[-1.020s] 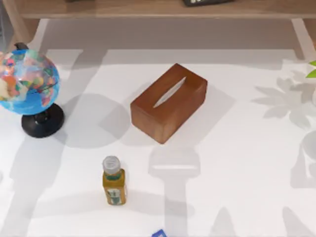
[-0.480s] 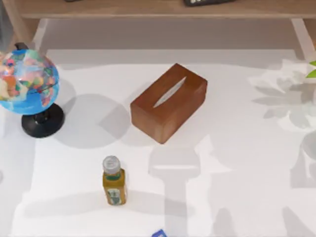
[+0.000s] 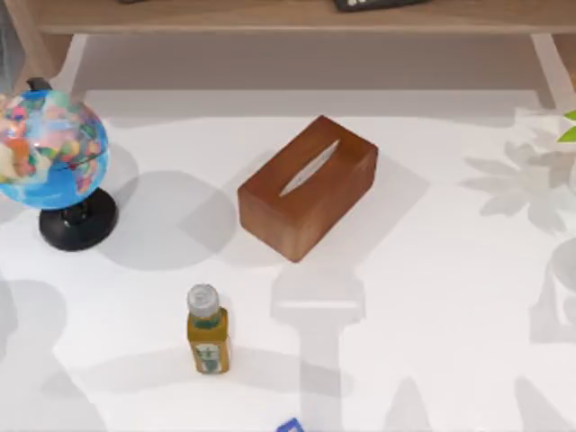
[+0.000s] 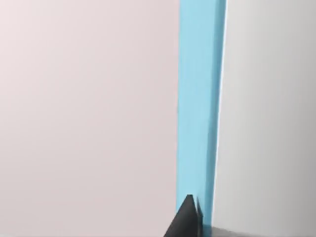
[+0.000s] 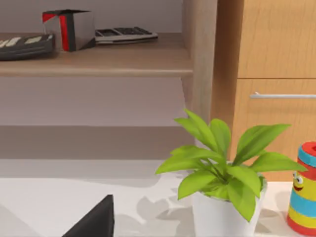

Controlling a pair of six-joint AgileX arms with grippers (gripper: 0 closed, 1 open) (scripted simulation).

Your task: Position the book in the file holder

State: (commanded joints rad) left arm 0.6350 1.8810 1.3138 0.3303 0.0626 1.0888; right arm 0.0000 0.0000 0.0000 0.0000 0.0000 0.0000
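Where the white table (image 3: pixel 432 297) reaches the top view's left side: globe (image 3: pixel 49 148) on a black stand, upright. Farther right and nearer the lower edge, yellow bottle (image 3: pixel 207 331) with a grey cap, standing well apart from the globe. Past it toward the middle, brown tissue box (image 3: pixel 308 186), set at an angle, slot up. Below that, at the very bottom edge, a small blue corner (image 3: pixel 290 426); cannot tell what it belongs to. At the far right edge, a green leaf tip (image 3: pixel 568 126).

From the left wrist: dark tip of the left gripper (image 4: pixel 186 223) against what looks like the book (image 4: pixel 197 98), a light-blue band very close to the camera, flanked by a pale flat surface and a grey-white one. Cannot tell whether clenched, released or grasping.

From the right wrist: dark part of the right gripper (image 5: pixel 96 222), facing a potted plant (image 5: pixel 222 177) in a white pot, a striped toy (image 5: pixel 303 192) just beside it, wooden cabinet (image 5: pixel 276 49) behind. Grip likewise impossible to tell.
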